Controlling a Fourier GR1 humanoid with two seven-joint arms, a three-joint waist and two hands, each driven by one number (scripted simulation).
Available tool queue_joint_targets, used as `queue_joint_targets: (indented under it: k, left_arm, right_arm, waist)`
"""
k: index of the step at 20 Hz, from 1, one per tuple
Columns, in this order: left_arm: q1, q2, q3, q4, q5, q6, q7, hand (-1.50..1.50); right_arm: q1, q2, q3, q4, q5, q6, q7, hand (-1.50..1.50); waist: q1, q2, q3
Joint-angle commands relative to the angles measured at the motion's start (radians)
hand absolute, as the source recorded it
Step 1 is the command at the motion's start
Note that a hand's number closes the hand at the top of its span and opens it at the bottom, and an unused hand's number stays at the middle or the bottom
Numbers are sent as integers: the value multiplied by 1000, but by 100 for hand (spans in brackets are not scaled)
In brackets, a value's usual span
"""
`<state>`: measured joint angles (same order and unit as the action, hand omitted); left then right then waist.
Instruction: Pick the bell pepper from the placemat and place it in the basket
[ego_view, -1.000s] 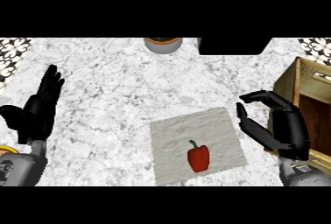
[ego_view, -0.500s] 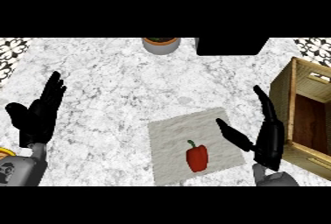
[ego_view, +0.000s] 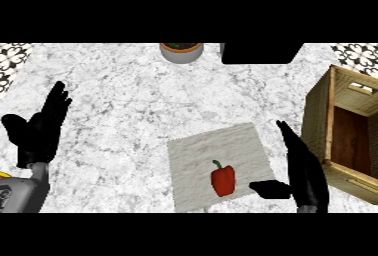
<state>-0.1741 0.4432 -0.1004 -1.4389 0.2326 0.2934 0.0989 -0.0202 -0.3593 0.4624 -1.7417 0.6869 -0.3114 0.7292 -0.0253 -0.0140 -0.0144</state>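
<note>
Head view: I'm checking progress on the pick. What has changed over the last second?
The right robot hand straightened its fingers and came down beside the bell pepper, thumb toward it, not gripping. Pepper on the placemat and open left robot hand stayed.

Black left hand (ego_view: 37, 136), black right hand (ego_view: 303, 170), grey forearm (ego_view: 18, 194)

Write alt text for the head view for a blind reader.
A red bell pepper lies on a pale placemat, the right hand open beside it. A wooden basket stands at right; the left hand rests open at left.
</note>
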Motion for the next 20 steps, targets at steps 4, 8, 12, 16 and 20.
queue_joint_targets:
  k: [4, 8, 12, 16, 20]
  left_arm:
    - [14, 12, 13, -54, 25, -24, 36, 0]
    - [-18, -19, 31, 28, 7, -41, -31, 0]
    - [-13, -43, 16, -2, -32, -33, 11, 0]
    - [-9, -51, 35, -12, -28, -51, 13, 0]
    - [-28, -60, 49, -1, -73, -43, 31, 0]
  right_arm:
    - [-8, -40, 74, -372, -40, 385, 457, -150]
    - [-33, 24, 72, -511, -39, 458, 617, -150]
    - [-56, 104, 72, -459, 39, 418, 572, -150]
    - [-43, 198, 109, -323, 133, 316, 465, -150]
    - [67, 210, 114, -304, 175, 274, 363, -150]
  waist:
    - [12, 1, 10]
    - [16, 12, 13]
    - [24, 13, 14]
    - [29, 14, 14]
    - [23, 13, 14]
